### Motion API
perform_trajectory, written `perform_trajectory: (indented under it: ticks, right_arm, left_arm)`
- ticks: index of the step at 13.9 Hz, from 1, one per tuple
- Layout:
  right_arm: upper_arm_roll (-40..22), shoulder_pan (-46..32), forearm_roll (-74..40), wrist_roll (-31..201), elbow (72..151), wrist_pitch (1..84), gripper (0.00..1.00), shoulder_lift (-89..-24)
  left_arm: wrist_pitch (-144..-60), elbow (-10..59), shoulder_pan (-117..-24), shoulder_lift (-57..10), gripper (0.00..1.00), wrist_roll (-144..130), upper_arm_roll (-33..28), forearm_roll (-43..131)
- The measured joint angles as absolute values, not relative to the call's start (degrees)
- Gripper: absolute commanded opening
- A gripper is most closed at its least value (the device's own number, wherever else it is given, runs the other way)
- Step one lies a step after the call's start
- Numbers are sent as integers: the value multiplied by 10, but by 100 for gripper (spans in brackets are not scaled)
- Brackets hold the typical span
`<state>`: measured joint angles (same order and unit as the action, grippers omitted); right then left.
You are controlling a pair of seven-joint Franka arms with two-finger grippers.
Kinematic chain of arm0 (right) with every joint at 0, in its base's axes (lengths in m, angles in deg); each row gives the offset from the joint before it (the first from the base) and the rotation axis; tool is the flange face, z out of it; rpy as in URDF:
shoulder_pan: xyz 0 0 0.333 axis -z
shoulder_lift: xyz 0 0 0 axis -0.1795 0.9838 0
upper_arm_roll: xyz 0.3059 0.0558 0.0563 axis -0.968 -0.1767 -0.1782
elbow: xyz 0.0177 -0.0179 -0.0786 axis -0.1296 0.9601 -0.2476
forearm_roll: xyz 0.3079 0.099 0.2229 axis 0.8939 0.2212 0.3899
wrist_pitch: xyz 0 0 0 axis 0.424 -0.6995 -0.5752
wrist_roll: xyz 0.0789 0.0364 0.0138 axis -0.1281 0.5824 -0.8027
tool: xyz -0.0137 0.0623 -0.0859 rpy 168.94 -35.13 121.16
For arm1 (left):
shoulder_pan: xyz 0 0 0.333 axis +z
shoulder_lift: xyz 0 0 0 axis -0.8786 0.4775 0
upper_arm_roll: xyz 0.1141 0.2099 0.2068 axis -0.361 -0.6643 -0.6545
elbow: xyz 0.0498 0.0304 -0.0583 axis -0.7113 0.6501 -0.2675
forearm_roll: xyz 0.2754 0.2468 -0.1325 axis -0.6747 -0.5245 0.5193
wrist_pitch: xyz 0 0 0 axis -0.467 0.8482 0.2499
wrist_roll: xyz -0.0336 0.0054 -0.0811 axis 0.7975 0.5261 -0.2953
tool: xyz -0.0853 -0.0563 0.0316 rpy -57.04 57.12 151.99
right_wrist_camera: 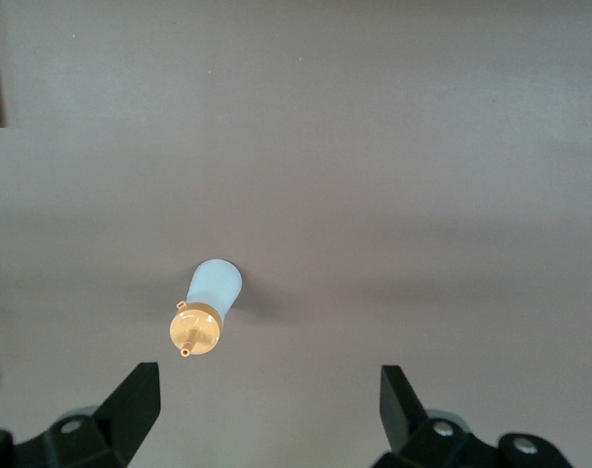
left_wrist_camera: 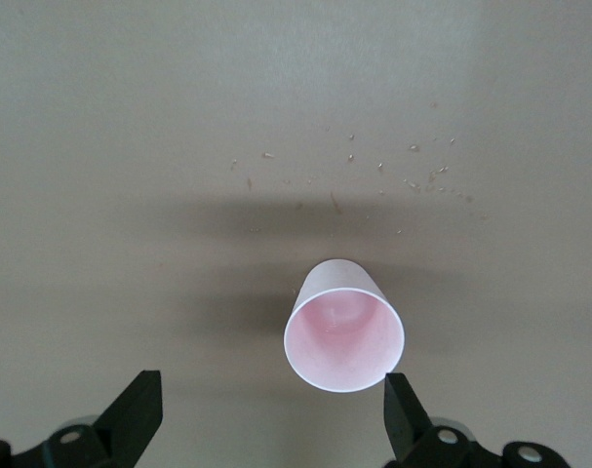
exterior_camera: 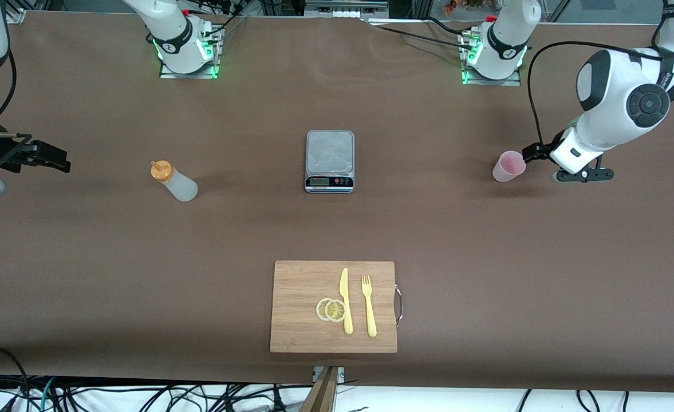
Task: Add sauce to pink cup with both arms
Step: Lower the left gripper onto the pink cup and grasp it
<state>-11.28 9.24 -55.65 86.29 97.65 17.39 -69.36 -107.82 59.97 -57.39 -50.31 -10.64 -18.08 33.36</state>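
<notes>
The sauce bottle (exterior_camera: 174,181), whitish with an orange nozzle cap, stands on the brown table toward the right arm's end. It also shows in the right wrist view (right_wrist_camera: 206,314). My right gripper (exterior_camera: 47,157) (right_wrist_camera: 266,414) is open and empty, well apart from the bottle, near the table's end. The pink cup (exterior_camera: 508,166) stands upright toward the left arm's end and looks empty in the left wrist view (left_wrist_camera: 344,336). My left gripper (exterior_camera: 534,152) (left_wrist_camera: 271,419) is open and empty, still well above the cup and off to its side. The cup's rim is still below the fingers (left_wrist_camera: 405,414).
A grey kitchen scale (exterior_camera: 329,160) sits mid-table between bottle and cup. A wooden cutting board (exterior_camera: 296,320) lies nearer the front camera, with a yellow knife (exterior_camera: 345,300), a yellow fork (exterior_camera: 369,306) and lemon slices (exterior_camera: 331,309). Small crumbs (left_wrist_camera: 393,175) lie on the table near the cup.
</notes>
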Motion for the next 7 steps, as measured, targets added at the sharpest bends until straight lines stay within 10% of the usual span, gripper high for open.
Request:
perform_trajectory:
  ticks: [7]
  right_arm:
    - [-113, 92, -557, 863, 977, 174, 100, -693]
  left_arm:
    - [-1169, 661, -573, -461, 100, -115, -181, 334]
